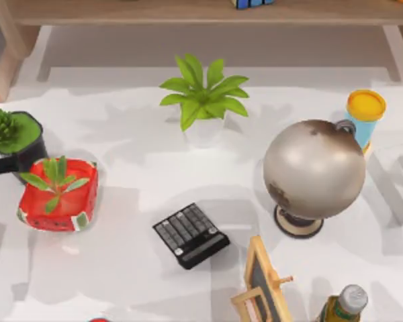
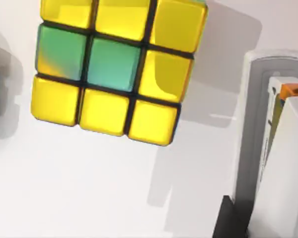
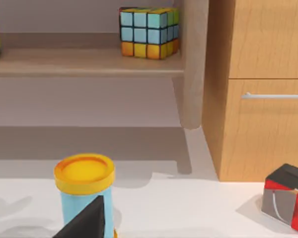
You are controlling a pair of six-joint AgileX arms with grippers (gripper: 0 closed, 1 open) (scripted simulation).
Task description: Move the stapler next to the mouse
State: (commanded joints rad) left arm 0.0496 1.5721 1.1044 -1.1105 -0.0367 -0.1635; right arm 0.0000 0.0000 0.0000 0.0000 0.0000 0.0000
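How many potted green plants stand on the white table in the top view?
3: a leafy green plant in a white pot at the back centre, a spiky one in a black pot at left, another in a red watermelon-patterned pot beside it.

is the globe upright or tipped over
Upright: the globe sits on its round base on the table, near the yellow-lidded tub.
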